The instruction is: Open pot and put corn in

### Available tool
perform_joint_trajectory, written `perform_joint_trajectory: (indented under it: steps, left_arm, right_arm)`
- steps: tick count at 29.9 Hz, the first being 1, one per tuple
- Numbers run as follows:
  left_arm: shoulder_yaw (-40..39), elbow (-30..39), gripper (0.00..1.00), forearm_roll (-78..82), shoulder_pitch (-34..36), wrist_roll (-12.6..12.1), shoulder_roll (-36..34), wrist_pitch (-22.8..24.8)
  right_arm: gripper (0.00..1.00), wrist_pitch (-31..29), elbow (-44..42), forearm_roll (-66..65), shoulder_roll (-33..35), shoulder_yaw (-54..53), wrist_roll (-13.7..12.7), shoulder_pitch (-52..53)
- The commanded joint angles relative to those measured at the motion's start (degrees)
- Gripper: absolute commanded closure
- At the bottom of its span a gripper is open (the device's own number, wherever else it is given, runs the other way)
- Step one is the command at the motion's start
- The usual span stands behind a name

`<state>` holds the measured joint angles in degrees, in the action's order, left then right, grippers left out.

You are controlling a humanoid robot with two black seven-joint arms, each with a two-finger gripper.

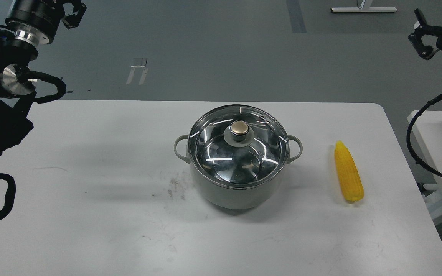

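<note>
Glass still covers the pot (238, 191): the round lid (221, 153) with its gold knob (240, 127) sits squarely on the steel rim, so by my reckoning nothing of the task is done yet. Lifting the lid off comes first, then setting it down somewhere, then fetching the corn (348, 171) and laying it inside. All three steps are left.

I take the pot as my landmark. It stands near the middle of the white table (90, 222), upright, a pale grey-green body with a small loop handle on each side. Through the lid I see the shiny steel interior, which looks empty, though reflections make me unsure of that. The corn lies to the right of the pot, well apart from it, flat on the table, its pointed tip turned away from me and its blunt end toward me. It is bright yellow, tapered, and looks clearly shorter than the pot is wide, so I judge it should fit if laid across or tipped in at a slant. A faint dark smudge marks the table just left of the pot's base.

My left pincer (73, 13) hangs far up and left of the pot, off the table; it is dark and partly cut off, and I cannot tell how its fingers stand. My right pincer (422, 38) hangs far up and right of the pot, beyond the corn, its fingers spread and holding nothing.
</note>
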<state>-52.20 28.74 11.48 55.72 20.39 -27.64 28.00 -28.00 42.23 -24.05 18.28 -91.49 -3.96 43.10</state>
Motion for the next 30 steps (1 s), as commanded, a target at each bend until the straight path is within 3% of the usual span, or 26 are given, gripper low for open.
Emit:
perform_joint_trajectory:
  steps: [1, 23, 30]
  left_arm:
    - [0.0, 0.0, 0.03, 0.4, 0.0, 0.1, 0.0, 0.0]
    - [-0.2, -0.1, 0.03, 4.3, -0.1, 0.9, 0.6, 0.0]
    - [7.4, 13.9, 0.03, 7.8, -0.2, 0.5, -3.7, 0.0]
  right_arm:
    - [0.0, 0.0, -0.2, 0.1, -0.4, -0.3, 0.0, 0.1]
    - [0.0, 0.0, 0.1, 0.2, -0.1, -0.2, -0.3, 0.1]
    - [0.0, 0.0, -0.2, 0.2, -0.1, -0.4, -0.1, 0.1]
